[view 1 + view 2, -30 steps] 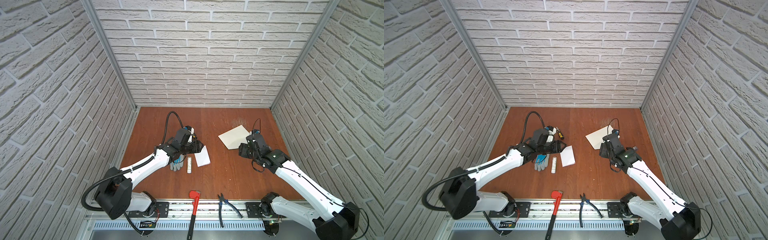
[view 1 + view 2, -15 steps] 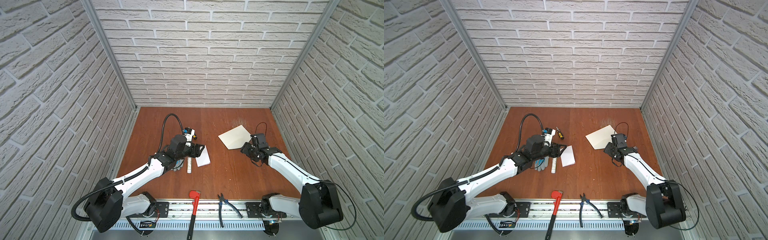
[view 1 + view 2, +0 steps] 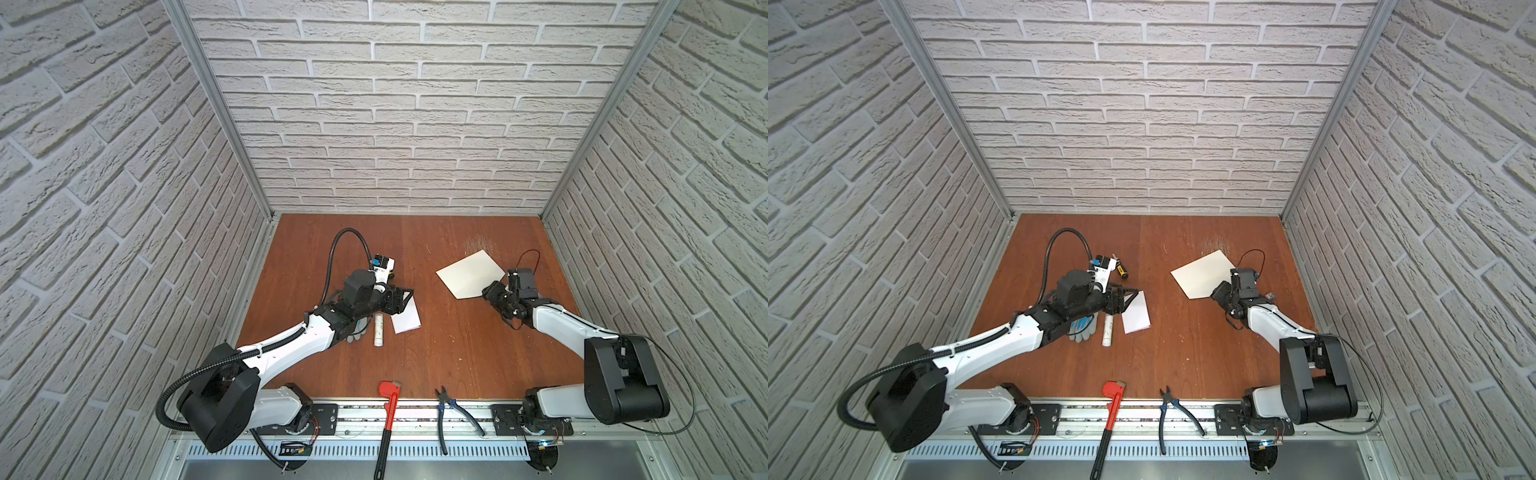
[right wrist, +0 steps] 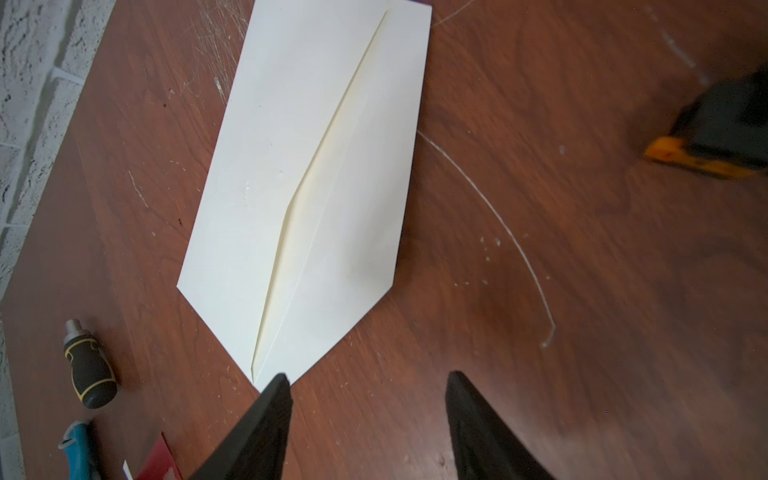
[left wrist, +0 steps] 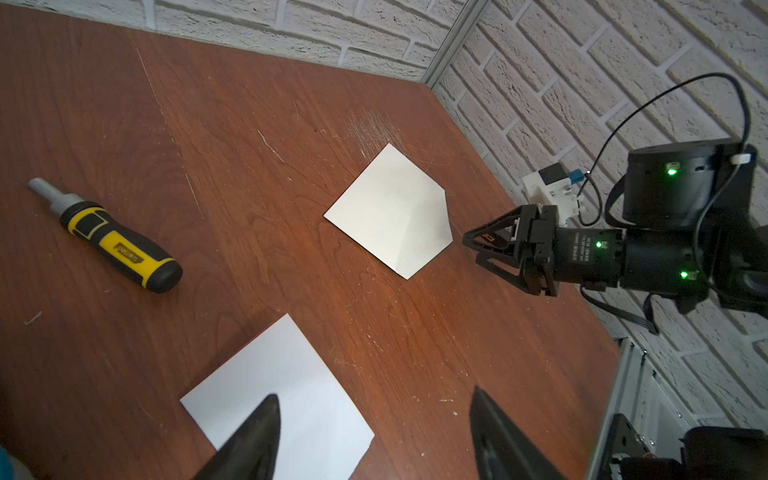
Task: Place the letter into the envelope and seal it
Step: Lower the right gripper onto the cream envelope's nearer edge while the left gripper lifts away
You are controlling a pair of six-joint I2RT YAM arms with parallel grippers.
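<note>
The left jaws stand released and empty, spread wide over the letter (image 5: 278, 395), which lies flat on the bench (image 5: 249, 124) directly beneath and slightly ahead of them. One fingertip (image 5: 266, 419) overlaps the sheet's near part while the other hangs past its edge, a pose that looks meant for coming down on one side of the paper. The letter shows a pale face with a thin red rim, and in both top views it sits at the tips of these jaws (image 3: 405, 318). A white tube (image 3: 378, 330) and a glove (image 3: 1081, 328) lie just behind them, under the arm. A yellow-handled screwdriver (image 5: 112, 241) lies well off to one side. The right jaws are also parted and carry nothing; the envelope (image 4: 316, 166) stretches away in front of them with its pointed flap end aimed back at them, its tip just beside one fingertip (image 4: 280, 382), though contact cannot be confirmed. That low, edge-on approach probably serves to catch or pin the flap so the pocket can be opened. The two papers lie well apart (image 3: 1202, 272), so nothing is inserted yet. Thin paper flat on wood will likely resist a pinch.
</note>
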